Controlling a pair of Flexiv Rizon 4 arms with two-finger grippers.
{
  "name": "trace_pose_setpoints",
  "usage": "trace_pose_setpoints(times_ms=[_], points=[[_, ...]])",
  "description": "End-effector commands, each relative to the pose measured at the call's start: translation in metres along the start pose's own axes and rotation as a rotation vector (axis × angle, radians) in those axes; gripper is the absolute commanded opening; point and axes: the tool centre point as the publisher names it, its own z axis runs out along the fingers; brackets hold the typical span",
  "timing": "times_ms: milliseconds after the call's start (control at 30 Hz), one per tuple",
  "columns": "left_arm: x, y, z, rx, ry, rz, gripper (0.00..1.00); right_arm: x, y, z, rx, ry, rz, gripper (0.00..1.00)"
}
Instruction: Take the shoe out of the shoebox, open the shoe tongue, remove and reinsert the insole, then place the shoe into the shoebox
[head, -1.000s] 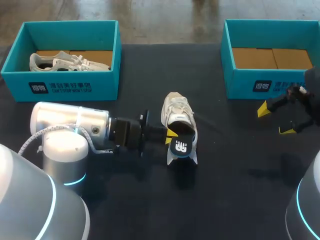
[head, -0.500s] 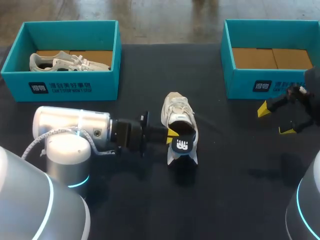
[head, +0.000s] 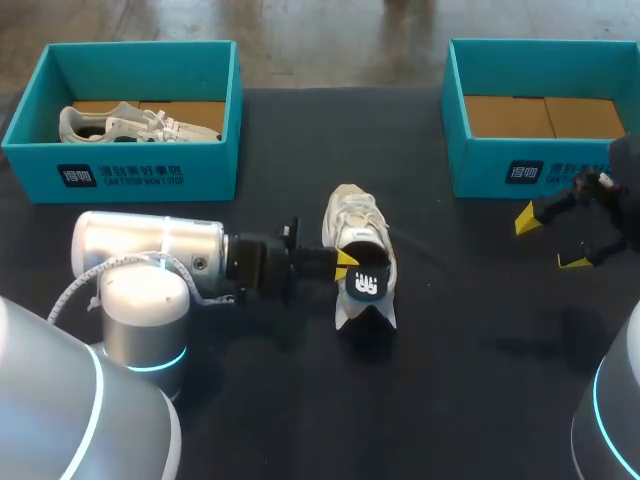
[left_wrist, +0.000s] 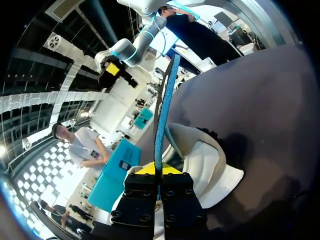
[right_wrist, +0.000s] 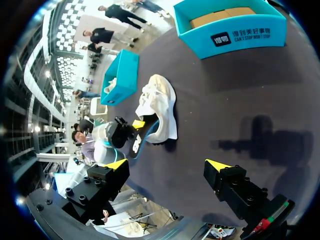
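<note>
the pale mesh shoe (head: 355, 235) stands upright on the matte black table (head: 480, 380), out in the open between the two teal cardboard boxes, with its rounded toe pointing toward them. the left gripper (head: 345, 266) lies level at the heel opening. its yellow-tipped fingers are pressed onto the thin insole (head: 368, 285), pinching it. the insole's flat dark face, with a white mark, stands up out of the heel, and in the left wrist view its edge is a slim blue foam strip. the right gripper (head: 549, 240) hovers near the right shoebox (head: 530, 170), fingers spread wide around nothing. that box shows a brown card floor. the left shoebox (head: 130, 170) holds a second pale shoe (head: 135, 124).
</note>
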Motion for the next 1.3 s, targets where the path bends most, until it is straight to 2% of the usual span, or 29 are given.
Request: trace_pose_setpoints(times_ms=[33, 300, 567, 633, 700, 800, 933, 1300], points=[[-0.002, 0.005, 0.007, -0.013, 0.002, 0.001, 0.00, 0.000, -0.001, 0.001, -0.001, -0.004, 0.001, 1.00], [-0.003, 0.011, 0.009, -0.030, 0.002, 0.005, 0.00, 0.000, -0.001, 0.001, -0.001, -0.004, 0.001, 1.00], [-0.004, 0.006, 0.008, -0.020, 0.006, 0.003, 0.00, 0.000, -0.001, 0.001, -0.001, -0.004, 0.001, 1.00], [-0.004, 0.004, 0.006, -0.016, 0.005, 0.001, 0.05, 0.000, -0.001, 0.001, -0.001, -0.004, 0.001, 1.00], [-0.004, 0.002, 0.006, -0.013, 0.005, 0.000, 0.17, 0.000, -0.001, 0.001, -0.001, -0.004, 0.001, 1.00], [-0.004, -0.001, 0.004, -0.008, 0.002, -0.002, 0.21, 0.000, -0.001, 0.001, -0.001, -0.004, 0.001, 1.00], [-0.004, -0.006, 0.003, 0.000, -0.002, -0.002, 0.24, 0.000, -0.001, 0.001, -0.001, -0.004, 0.001, 1.00], [-0.005, -0.025, -0.004, 0.030, -0.009, -0.016, 0.24, 0.000, -0.001, 0.001, -0.001, -0.004, 0.001, 1.00]])
